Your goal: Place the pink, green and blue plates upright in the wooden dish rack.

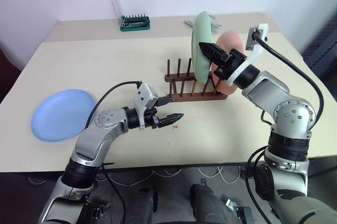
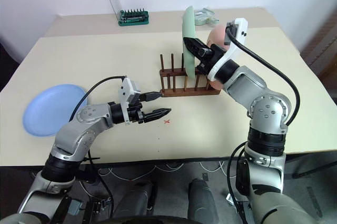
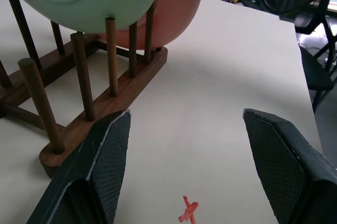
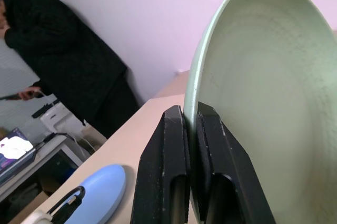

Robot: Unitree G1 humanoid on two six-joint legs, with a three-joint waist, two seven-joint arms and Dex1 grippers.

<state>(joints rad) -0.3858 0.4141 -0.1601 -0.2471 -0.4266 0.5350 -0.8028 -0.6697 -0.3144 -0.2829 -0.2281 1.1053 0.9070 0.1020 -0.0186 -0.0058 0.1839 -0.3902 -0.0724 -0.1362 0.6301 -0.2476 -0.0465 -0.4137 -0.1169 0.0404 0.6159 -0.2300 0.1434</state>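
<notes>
Blue plate (image 1: 62, 114) lay flat at the table's left, untouched. Left gripper (image 1: 171, 119) hovered empty, jaws wide apart, near the wooden dish rack (image 1: 195, 88). Right gripper (image 1: 206, 50) was clamped on the green plate's (image 1: 200, 45) rim, holding it upright over the pegs beside the racked pink plate (image 1: 227, 50). Next move, in my judgement: seat it in a slot, then release.

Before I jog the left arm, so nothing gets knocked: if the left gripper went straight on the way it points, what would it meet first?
The left gripper, open, aims past the wooden dish rack at bare table; the way looks free, though the rack's near end is close beside that line.
</notes>
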